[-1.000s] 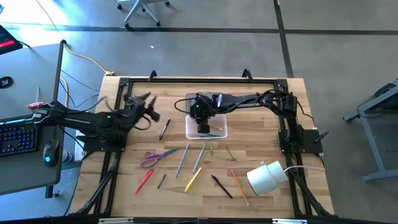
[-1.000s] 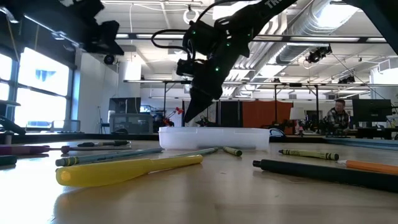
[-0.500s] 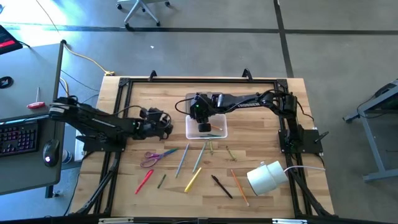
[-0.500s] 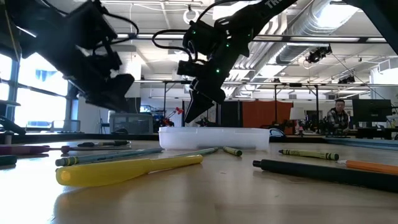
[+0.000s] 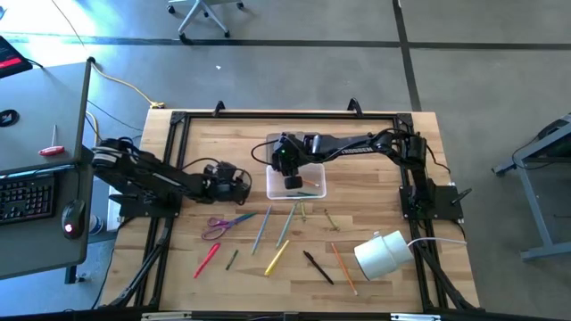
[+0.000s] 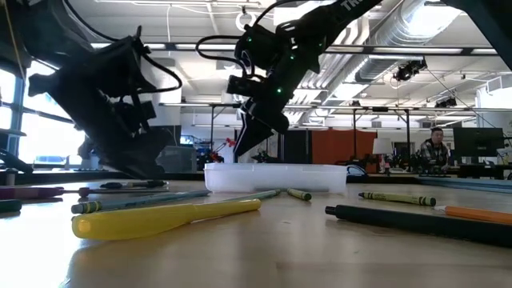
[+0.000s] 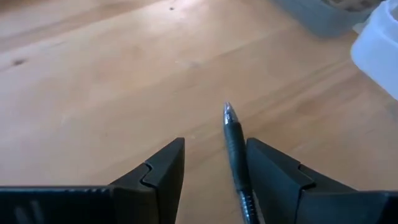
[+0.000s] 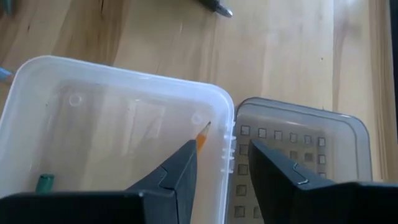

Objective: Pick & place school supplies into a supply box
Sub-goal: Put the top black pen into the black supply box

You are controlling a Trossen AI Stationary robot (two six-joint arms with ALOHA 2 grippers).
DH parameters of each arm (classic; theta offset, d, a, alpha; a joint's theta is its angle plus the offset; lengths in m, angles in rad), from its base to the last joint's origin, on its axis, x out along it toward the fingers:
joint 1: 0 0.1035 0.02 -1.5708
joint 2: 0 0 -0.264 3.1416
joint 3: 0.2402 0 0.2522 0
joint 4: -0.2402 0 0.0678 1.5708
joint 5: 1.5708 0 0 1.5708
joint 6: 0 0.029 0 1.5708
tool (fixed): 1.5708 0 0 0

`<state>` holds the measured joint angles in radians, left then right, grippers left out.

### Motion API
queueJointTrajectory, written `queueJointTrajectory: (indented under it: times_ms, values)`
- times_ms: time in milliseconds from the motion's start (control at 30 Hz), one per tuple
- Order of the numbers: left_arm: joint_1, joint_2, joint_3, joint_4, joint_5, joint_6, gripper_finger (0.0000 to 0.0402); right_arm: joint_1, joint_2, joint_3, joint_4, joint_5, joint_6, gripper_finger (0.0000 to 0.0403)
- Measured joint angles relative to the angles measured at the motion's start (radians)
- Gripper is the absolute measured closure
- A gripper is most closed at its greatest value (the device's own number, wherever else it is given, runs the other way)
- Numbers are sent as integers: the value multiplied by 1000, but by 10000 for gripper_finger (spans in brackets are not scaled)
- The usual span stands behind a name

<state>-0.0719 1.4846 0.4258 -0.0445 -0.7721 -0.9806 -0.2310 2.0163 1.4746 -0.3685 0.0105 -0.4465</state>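
Black and slim, a pen (image 7: 235,155) lies on the wooden tabletop (image 5: 375,152) between the left gripper (image 7: 214,165)'s spread fingers (image 7: 163,165), closer to one of them and touching neither as far as the left wrist view shows. That gripper (image 5: 234,181) sits low beside the supply box (image 5: 297,182), so the fingers straddle the pen, apparently ready to close on it for a lift.

Loose supplies wait on the near side of both grippers: purple-handled scissors (image 5: 219,225), a red marker (image 5: 206,259), a yellow marker (image 6: 160,218) and several pencils, well apart from either set of fingers.

Over the clear box hangs the right gripper (image 8: 222,163), its fingers (image 8: 180,171) parted. An orange pencil (image 8: 201,135) shows at the tip of one finger, point towards the box's hinge edge; whether it is pinched or lying in the box I cannot tell. A green piece (image 8: 44,183) lies on the box floor. The dotted lid (image 8: 298,155) lies folded open beside the box, leaving the opening clear for drops.

A white roll (image 5: 382,254) stands far off to the right.
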Motion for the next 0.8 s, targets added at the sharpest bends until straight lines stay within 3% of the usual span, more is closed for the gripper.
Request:
queueJointTrajectory:
  times_ms: [533, 800]
  values:
    - [0, 20, -2, -15, 34, -128, 195, 0, 0, 0, 3, -8, 1, 281]
    - [-3, 125, 2, -6, -13, -150, 195, 0, 0, 0, 8, -21, 2, 281]
